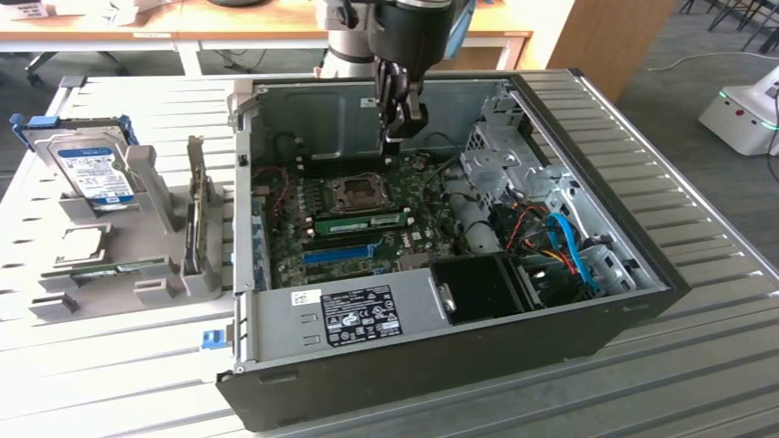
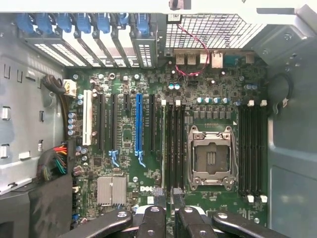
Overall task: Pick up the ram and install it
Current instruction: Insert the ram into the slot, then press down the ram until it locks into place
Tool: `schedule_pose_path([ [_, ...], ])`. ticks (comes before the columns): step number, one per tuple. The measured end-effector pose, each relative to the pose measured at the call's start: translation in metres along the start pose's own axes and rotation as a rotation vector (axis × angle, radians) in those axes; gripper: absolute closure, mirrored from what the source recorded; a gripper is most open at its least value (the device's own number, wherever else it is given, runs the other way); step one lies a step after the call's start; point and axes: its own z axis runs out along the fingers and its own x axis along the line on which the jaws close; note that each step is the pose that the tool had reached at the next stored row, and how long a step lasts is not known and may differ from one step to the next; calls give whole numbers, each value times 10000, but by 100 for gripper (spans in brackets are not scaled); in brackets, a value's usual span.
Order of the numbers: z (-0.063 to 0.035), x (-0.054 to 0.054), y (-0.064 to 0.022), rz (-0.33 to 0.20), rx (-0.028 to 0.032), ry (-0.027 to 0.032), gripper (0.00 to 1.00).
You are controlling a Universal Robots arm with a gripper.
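Table [image 1: 706, 365], open case [image 1: 639, 306]: gripper [image 1: 403, 128] above board [image 1: 408, 239] (clear of walls [image 1: 316, 119]), ram [image 1: 361, 222] beside socket [image 1: 361, 192].

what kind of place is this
Probably a robotics lab or workshop bench: an open computer case sits on a slatted metal table, a rack beside it holds a hard drive, and wooden desks stand behind.

The ram [image 1: 363, 222], a long, narrow green stick, stands on edge on the motherboard [image 1: 414, 242], just beside the CPU socket [image 1: 361, 192].
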Motion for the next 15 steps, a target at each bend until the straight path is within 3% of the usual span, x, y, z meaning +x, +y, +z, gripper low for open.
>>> schedule_pose_path([
  [15,0,0,0,0,0,0,82],
])
